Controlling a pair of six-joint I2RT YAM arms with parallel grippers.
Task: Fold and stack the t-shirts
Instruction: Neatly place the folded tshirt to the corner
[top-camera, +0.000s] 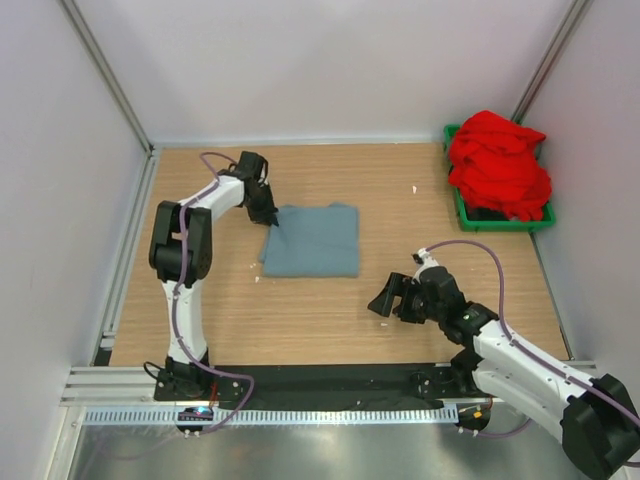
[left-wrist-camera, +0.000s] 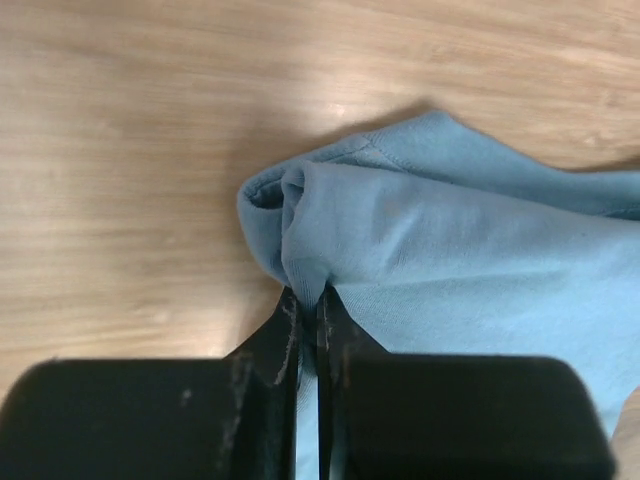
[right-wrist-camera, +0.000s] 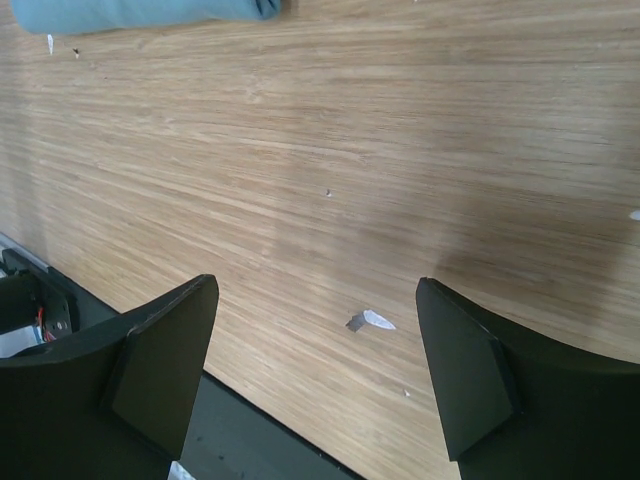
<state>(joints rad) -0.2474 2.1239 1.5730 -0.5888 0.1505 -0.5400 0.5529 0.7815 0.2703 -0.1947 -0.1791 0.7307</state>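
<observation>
1. grey-blue t-shirt (top-camera: 312, 240): lies on the desk (top-camera: 400, 180) around the middle, a bit toward the left and far edges. It is folded into a rough flat rectangle (layer count not readable from above).
2. left gripper (top-camera: 268, 215): sits at the far-left corner of that shirt, touching the cloth. The arm reaches out along the left side of the desk.
3. Left wrist view: the left gripper (left-wrist-camera: 308, 295) has its jaws pressed together, pinching a bunched fold of the grey-blue t-shirt (left-wrist-camera: 450, 250). The cloth puckers right at the tips, and the corner rolls into a small loop just beside them. Bare wood shows on the other side of that loop.
4. right gripper (top-camera: 392, 297): hangs over the desk toward the near edge, right of centre, well apart from the grey-blue t-shirt. Its jaws are spread wide and hold nothing.
5. Right wrist view: between the tips of the right gripper (right-wrist-camera: 315, 288) there is only wood grain and a small white scrap (right-wrist-camera: 370, 320) lying on the desk. One edge of the grey-blue t-shirt (right-wrist-camera: 140, 12) shows in the view's top-left corner.
6. red t-shirt (top-camera: 497, 165): a crumpled, unfolded heap in the green bin (top-camera: 460, 205) at the desk's far-right corner. It spills over the rim and is well apart from both grippers.
</observation>
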